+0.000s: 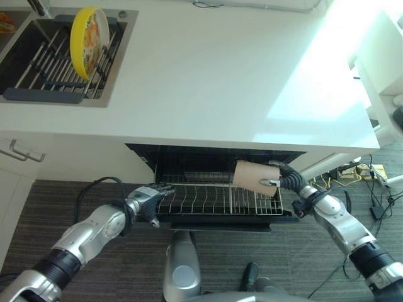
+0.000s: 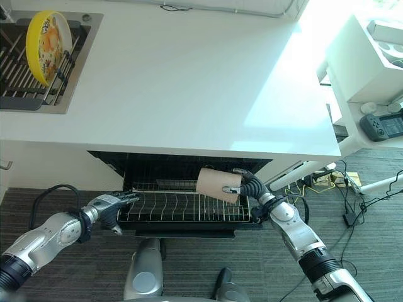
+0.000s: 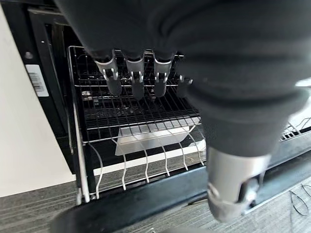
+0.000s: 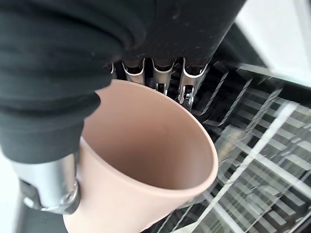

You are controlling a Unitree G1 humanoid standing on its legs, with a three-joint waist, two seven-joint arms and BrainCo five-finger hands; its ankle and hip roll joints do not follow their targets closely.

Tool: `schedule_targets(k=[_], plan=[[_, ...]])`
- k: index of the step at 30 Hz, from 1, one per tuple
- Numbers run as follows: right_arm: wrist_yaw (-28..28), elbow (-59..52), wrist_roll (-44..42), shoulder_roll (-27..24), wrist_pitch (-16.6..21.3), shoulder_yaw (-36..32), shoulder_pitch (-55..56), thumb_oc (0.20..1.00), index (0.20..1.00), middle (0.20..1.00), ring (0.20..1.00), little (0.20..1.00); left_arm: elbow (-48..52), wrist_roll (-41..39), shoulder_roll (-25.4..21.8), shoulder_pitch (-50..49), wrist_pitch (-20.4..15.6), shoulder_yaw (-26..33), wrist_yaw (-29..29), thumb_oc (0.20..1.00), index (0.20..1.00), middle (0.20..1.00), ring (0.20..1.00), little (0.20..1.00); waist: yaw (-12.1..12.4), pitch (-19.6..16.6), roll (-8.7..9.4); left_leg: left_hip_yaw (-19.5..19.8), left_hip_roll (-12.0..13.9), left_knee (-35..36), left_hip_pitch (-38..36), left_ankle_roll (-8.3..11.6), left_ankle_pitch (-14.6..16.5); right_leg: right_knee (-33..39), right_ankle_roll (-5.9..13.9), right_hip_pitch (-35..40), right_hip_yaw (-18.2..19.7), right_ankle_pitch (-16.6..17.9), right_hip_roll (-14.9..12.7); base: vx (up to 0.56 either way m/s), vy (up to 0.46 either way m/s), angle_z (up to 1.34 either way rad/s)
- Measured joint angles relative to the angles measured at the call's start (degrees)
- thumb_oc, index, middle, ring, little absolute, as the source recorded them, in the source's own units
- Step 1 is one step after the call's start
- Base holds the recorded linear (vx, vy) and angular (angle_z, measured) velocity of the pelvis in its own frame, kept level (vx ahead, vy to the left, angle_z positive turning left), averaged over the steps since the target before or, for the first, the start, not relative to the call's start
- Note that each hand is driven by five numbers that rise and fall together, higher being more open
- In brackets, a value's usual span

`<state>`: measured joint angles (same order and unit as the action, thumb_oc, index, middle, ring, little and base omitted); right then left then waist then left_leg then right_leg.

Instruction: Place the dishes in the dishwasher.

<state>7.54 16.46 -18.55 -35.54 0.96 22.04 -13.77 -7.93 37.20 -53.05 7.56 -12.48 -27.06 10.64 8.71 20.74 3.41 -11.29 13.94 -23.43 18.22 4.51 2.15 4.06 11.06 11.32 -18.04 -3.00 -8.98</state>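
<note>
A beige cup [image 1: 255, 177] lies on its side in my right hand [image 1: 289, 179], whose fingers and thumb curl round its wall [image 4: 146, 160]. The cup hangs just above the right part of the pulled-out wire dishwasher rack [image 1: 208, 201], mouth toward the hand. My left hand [image 1: 146, 202] is at the rack's left front corner, its fingers [image 3: 136, 80] straight over the wires and holding nothing. A yellow plate [image 1: 89, 39] stands on edge in the sink's drying rack, up on the counter at the far left.
The white countertop [image 1: 220, 75] overhangs the open dishwasher. The sink [image 1: 38, 94] with a dark dish rack is at the back left. A cabinet handle [image 1: 22, 153] sits at the left. Cables [image 1: 359, 173] and a white shelf unit [image 2: 371, 56] are on the right.
</note>
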Motion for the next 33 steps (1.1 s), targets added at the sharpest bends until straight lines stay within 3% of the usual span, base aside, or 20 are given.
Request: schedule_targets(k=[11,19,22,33], plan=[[-3.1,15.0,2.7,0.2,-1.7,4.5,-15.5,0.200,0.200,0.200,0.200,0.200,0.5,-0.1,-1.0,11.0,-0.1,-6.8,3.3,1.000,1.000,1.000,1.000,1.000,1.2,3.7,1.45,1.5,0.2,-0.7,3.5,0.10,-0.3,0.5,-0.42,-1.9,-1.1,0.4,0.9,-0.08,-0.045,0.05],[-4.2,22.3,0.3,0.2,-3.1,6.7,-24.4,0.200,0.200,0.200,0.200,0.200,0.5,-1.3,-1.7,20.6,-0.2,-11.3,5.1,1.000,1.000,1.000,1.000,1.000,1.1,8.2,-0.65,1.3,-0.9,-0.4,6.4,-0.67,-1.1,-1.3,-0.27,-6.3,-0.5,0.6,-0.1,-0.13,0.018,-0.02],[-4.3,22.6,-3.0,1.5,-2.9,6.6,-26.3,0.200,0.200,0.200,0.200,0.200,-0.1,-2.3,-1.3,22.5,0.1,-12.6,5.0,1.000,1.000,1.000,1.000,1.000,-0.3,8.6,-1.12,0.8,-2.2,0.7,6.9,-1.56,-1.7,-2.5,0.02,-8.3,0.1,0.5,-1.5,-0.14,0.067,-0.07],[-8.5,27.4,-9.9,8.9,-2.2,5.8,-30.2,0.200,0.200,0.200,0.200,0.200,-2.2,-2.3,2.1,25.7,1.8,-15.3,2.8,1.000,1.000,1.000,1.000,1.000,-0.7,9.3,-2.32,-0.2,-5.6,2.5,8.0,-2.65,-2.4,-6.9,1.59,-13.6,1.6,-0.7,-5.5,-0.10,0.075,-0.02]])
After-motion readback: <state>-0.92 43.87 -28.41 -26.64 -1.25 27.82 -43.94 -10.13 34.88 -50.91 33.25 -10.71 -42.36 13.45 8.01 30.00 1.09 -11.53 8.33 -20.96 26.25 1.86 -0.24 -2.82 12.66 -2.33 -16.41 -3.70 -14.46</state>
